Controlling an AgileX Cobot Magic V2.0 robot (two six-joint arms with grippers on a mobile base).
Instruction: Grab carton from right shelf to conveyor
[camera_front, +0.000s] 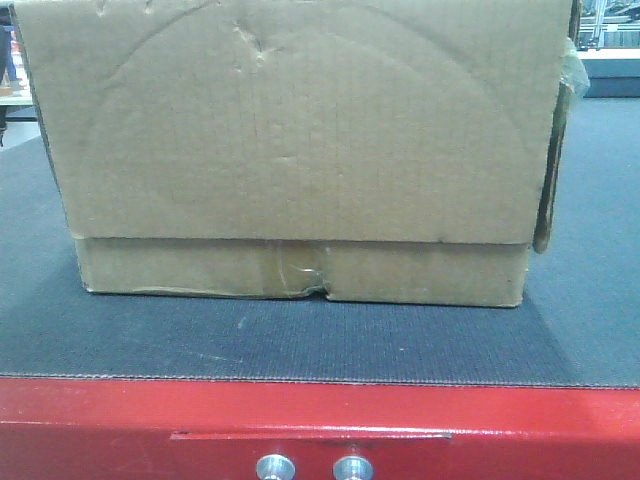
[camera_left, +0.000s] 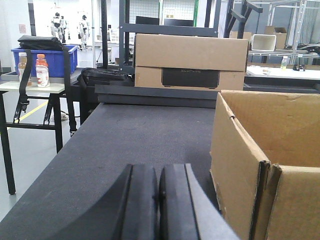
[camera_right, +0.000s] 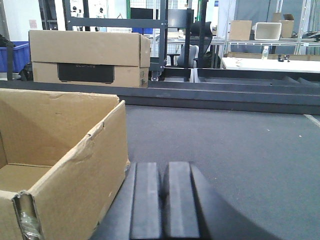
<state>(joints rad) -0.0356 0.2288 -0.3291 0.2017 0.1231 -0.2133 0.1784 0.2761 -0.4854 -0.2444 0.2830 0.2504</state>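
The worn brown carton (camera_front: 300, 150) stands on the dark grey conveyor belt (camera_front: 300, 340), behind the red frame (camera_front: 320, 420) with two silver bolts. Its taped lower band has a torn notch. It is open-topped. In the left wrist view the carton (camera_left: 265, 165) is just right of my left gripper (camera_left: 159, 200), which is shut and empty over the belt. In the right wrist view the carton (camera_right: 65, 160) is just left of my right gripper (camera_right: 162, 200), also shut and empty. The right shelf is out of view.
A second cardboard box (camera_left: 190, 60) sits beyond the belt's far end, also in the right wrist view (camera_right: 85, 57). A blue bin (camera_left: 47, 57) and bottles stand on a side table at left. White tables (camera_right: 270, 62) with boxes are far right.
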